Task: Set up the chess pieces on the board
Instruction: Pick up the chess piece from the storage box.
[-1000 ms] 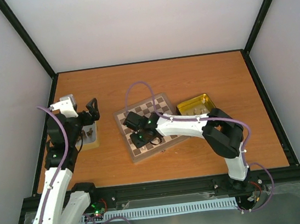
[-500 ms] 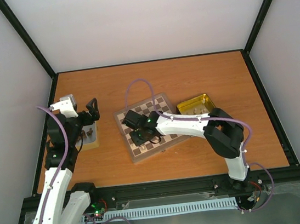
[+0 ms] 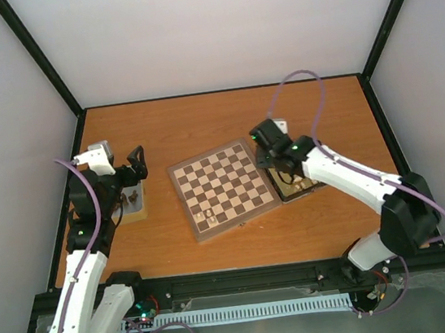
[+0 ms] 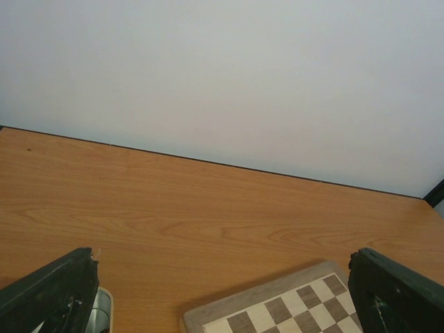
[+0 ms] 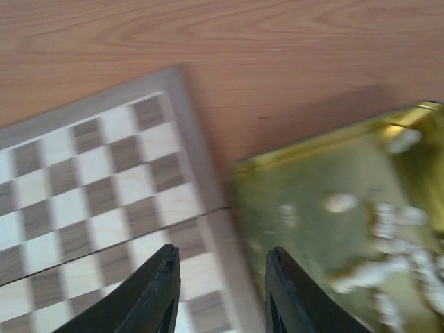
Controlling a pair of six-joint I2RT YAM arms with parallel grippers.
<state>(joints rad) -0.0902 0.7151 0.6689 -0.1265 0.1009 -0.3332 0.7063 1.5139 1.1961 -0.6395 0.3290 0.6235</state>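
Observation:
The chessboard (image 3: 223, 184) lies mid-table, tilted a little. Three tiny cream chess pieces (image 3: 205, 215) stand near its front left corner. My right gripper (image 3: 278, 177) is open and empty over the board's right border and the left edge of the gold tin (image 3: 314, 187). In the right wrist view the gripper (image 5: 222, 277) spans the board's border (image 5: 208, 173) and the tin (image 5: 312, 201), with blurred cream pieces (image 5: 395, 257) in the tin. My left gripper (image 3: 137, 163) is open and empty over the silver tray (image 3: 139, 213) holding dark brown pieces (image 3: 131, 197).
The left wrist view shows my left gripper (image 4: 222, 257) wide open over bare table, with the board's corner (image 4: 208, 318) and the tray's rim (image 4: 101, 311) at the bottom. White walls and black frame posts enclose the table.
My right arm has swung right, from over the board's front left part to the gold tin. Three cream pieces now show on the board there. The left arm has not moved.

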